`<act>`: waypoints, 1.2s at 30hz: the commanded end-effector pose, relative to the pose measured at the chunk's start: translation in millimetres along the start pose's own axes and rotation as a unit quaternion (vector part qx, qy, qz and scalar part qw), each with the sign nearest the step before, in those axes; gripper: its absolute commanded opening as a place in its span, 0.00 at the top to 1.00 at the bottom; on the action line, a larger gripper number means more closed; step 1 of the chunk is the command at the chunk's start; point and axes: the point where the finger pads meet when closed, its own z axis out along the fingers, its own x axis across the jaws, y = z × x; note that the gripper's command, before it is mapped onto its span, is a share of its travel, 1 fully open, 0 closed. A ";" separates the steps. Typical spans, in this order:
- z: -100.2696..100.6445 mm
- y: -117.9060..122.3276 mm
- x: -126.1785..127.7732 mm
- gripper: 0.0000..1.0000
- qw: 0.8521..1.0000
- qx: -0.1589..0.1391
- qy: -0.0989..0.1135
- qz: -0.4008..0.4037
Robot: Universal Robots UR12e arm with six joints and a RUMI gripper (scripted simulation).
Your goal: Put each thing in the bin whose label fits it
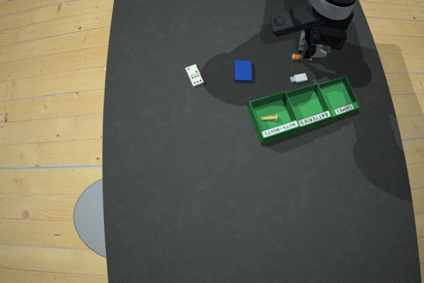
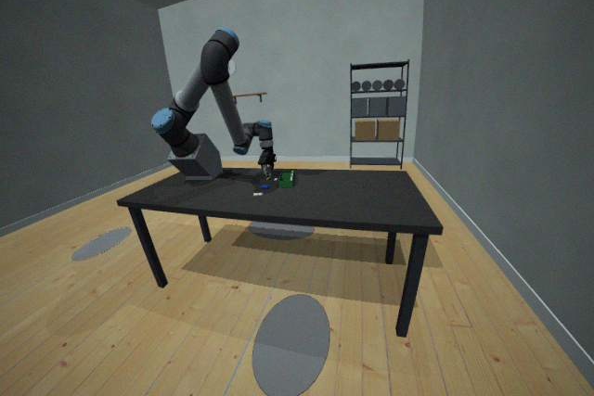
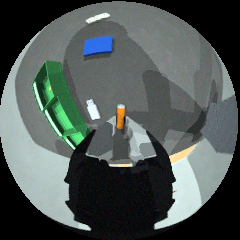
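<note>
My gripper (image 1: 305, 57) (image 3: 120, 116) is shut on an orange battery (image 1: 295, 56) (image 3: 120, 112), low at the table top; whether it touches the table I cannot tell. The fingers hide its middle in the top view. The green three-part bin tray (image 1: 280, 138) (image 2: 286, 185) stands upright, labelled NUTS+BOLTS, BATTERIES and GAMES. A yellow bolt (image 1: 268, 118) lies in NUTS+BOLTS; the other two compartments are empty. A white USB stick (image 1: 300, 78) (image 3: 93, 111) lies between gripper and tray. A white domino (image 1: 194, 75) (image 3: 98, 18) lies farther left in the top view.
A flat blue block (image 1: 243, 71) (image 3: 98, 46) (image 2: 264, 186) lies between the domino and the USB stick. The dark table's (image 2: 335, 199) right edge in the top view runs beyond the GAMES end of the tray. A shelf rack (image 2: 376, 66) stands by the back wall.
</note>
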 end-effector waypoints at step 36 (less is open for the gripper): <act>-61.2 0.4 -0.1 1.00 1.000 -0.001 -0.001 0.000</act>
